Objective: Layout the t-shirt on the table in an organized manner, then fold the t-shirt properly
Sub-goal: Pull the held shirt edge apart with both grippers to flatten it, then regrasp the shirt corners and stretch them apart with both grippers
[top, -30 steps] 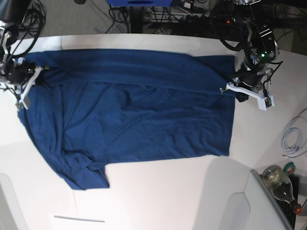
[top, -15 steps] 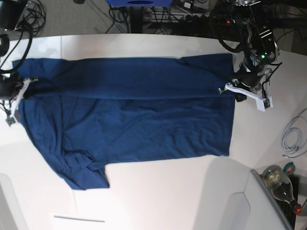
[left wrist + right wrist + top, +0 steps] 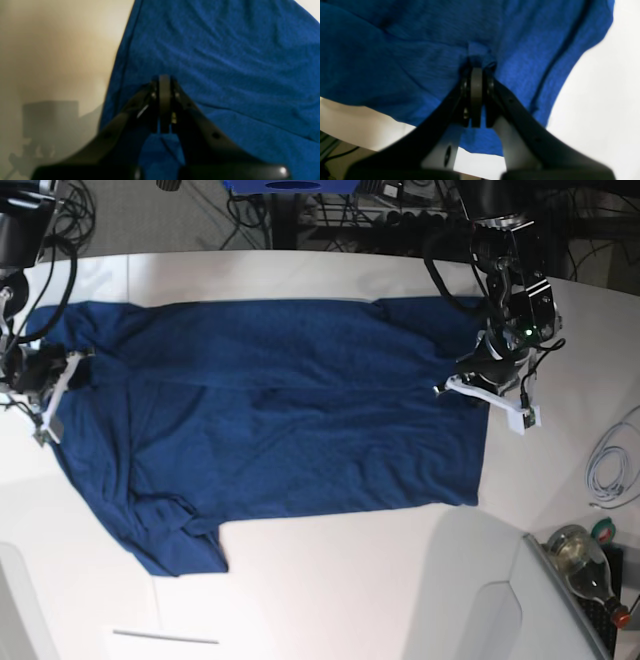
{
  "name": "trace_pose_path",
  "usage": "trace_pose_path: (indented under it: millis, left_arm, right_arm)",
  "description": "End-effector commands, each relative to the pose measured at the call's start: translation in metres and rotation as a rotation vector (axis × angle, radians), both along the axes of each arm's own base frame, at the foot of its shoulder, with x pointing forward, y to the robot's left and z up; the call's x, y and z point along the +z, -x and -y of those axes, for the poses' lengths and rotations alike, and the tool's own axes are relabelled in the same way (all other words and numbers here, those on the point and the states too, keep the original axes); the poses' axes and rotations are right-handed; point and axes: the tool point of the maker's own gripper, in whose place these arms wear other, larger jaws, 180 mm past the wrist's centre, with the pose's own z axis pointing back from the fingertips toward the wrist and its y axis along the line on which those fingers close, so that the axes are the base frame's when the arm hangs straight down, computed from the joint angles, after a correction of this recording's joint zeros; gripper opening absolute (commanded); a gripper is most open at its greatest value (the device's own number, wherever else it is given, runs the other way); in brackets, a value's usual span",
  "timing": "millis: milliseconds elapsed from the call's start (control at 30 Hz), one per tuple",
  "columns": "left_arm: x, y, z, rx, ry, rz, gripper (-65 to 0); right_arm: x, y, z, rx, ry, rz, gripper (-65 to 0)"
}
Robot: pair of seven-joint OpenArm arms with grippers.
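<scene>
Both arms have pulled back toward the middle since a moment ago: the left claw (image 3: 478,380), at the right of the base view, has slid in from the edge, the right claw (image 3: 50,378) at the far left has come back inward too, and the taut fold line across the t-shirt (image 3: 280,420) has slackened. The shirt lies spread across the middle of the white surface (image 3: 330,580), its upper band doubled over, one sleeve bunched at the lower left. In the left wrist view the left claw (image 3: 163,105) is pinched tight on the shirt (image 3: 225,62) near its hem; in the right wrist view the right claw (image 3: 476,75) is clamped just as tight on a tuck of the shirt (image 3: 407,50). To do this well, I'd say both arms should travel together at even height, keeping light tension so the doubled band lands straight, and release only once the cloth is flat; that crumpled sleeve looks like it needs smoothing later. As for pose, each arm reaches in low from its side, wrist angled down over the cloth, claws facing each other across the shirt's length.
</scene>
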Motion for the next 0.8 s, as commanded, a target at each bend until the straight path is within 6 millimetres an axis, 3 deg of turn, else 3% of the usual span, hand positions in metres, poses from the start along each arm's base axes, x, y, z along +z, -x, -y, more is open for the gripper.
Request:
trace_pose_path:
  millis: [0,100,200,267,367,467,600,767]
  left_arm:
    - [0.011,-0.01,-0.003,0.0,-0.01,0.044,-65.0]
    - [0.012,-0.011,-0.006,0.007,-0.012,0.047,-65.0]
    - [0.015,-0.012,-0.008,0.008,-0.016,0.055,-65.0]
    - [0.019,-0.012,-0.009,0.01,-0.018,0.066,-51.7]
    - [0.034,-0.004,-0.022,0.046,-0.045,0.103,-26.0]
    - [0.048,0.015,-0.032,0.128,-0.013,0.149,-13.2]
    - [0.04,0.06,-0.035,0.218,0.117,0.148,-12.5]
    - [0.03,0.098,-0.026,0.174,0.189,0.136,-12.5]
  right_arm:
    - [0.015,-0.016,0.008,-0.005,0.012,0.062,-60.3]
    - [0.017,-0.017,0.009,-0.005,0.013,0.075,-45.6]
    - [0.032,-0.02,0.027,-0.077,0.021,0.13,-28.8]
    - [0.042,-0.019,0.038,-0.151,0.012,0.176,-22.1]
    - [0.061,-0.005,0.064,-0.281,0.026,0.254,-20.3]
    - [0.065,0.016,0.077,-0.398,0.019,0.286,-20.3]
    - [0.062,0.046,0.096,-0.591,-0.048,0.324,-20.3]
    - [0.051,0.074,0.096,-0.667,-0.09,0.261,-20.3]
